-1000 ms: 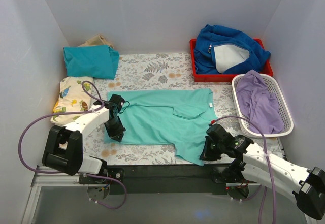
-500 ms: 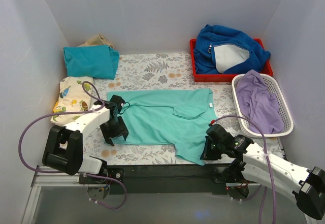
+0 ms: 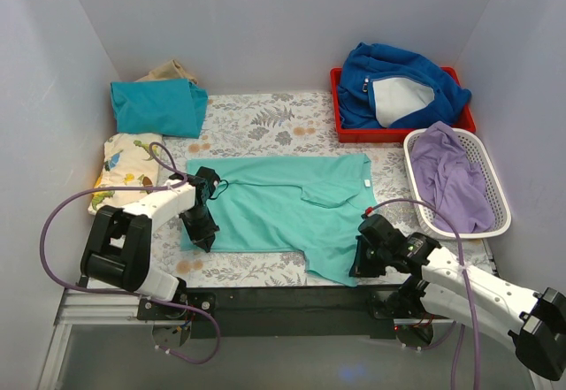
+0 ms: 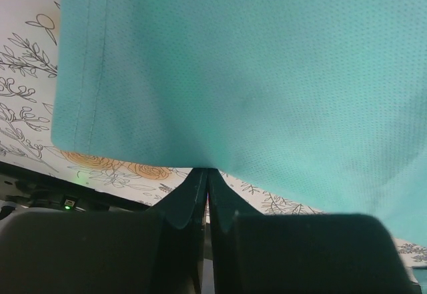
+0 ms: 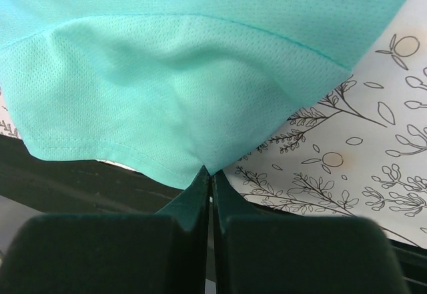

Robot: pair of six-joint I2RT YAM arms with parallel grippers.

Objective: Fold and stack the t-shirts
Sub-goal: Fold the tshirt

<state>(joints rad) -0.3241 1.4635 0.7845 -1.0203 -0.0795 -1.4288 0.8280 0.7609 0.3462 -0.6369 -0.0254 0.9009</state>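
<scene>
The mint-turquoise t-shirt point(image 3: 287, 209) lies spread flat in the middle of the floral cloth. My left gripper point(image 3: 205, 237) is shut on its near left hem, seen close in the left wrist view point(image 4: 207, 171). My right gripper point(image 3: 361, 266) is shut on the shirt's near right sleeve corner, seen in the right wrist view point(image 5: 211, 170). The darker teal folded t-shirt point(image 3: 157, 107) sits at the back left. The cream dinosaur-print t-shirt point(image 3: 126, 169) lies folded in front of it, by the left wall.
A red tray point(image 3: 339, 129) at the back right holds the royal-blue fleece jacket point(image 3: 398, 85). A white basket point(image 3: 500, 222) on the right holds a purple garment point(image 3: 451, 173). The table's black front edge point(image 3: 283, 297) runs just below the shirt.
My left gripper opened briefly at the shirt's left hem, then closed on it again slightly nearer the front corner. The right gripper stayed in place on the sleeve.
</scene>
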